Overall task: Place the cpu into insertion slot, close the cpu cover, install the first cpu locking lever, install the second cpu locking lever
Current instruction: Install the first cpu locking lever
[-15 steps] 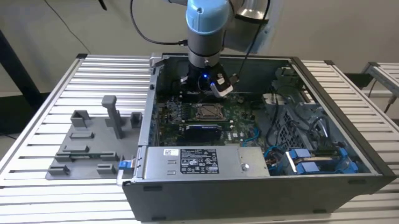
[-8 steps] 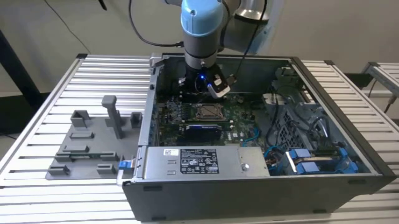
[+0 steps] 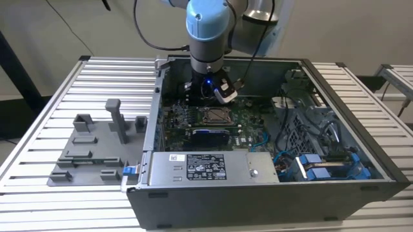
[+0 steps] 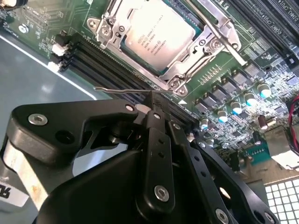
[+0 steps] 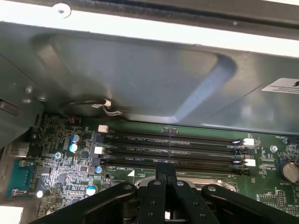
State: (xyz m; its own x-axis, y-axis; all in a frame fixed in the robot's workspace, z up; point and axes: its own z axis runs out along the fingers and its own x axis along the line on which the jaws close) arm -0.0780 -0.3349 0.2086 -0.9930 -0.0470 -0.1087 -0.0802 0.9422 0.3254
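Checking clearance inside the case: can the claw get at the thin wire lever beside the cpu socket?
Likely yes: in the second wrist view the claw, shut, sits right at the end of the wire lever, and nothing stands between them.

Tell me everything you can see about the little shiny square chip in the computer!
The cpu is a flat square chip with a silvery metal top carrying small dark print. It lies level in the insertion slot on the green board. The silver cpu cover frames it, lying over its edges while its top shows through the window. The tool is close beside the socket, not touching the chip.
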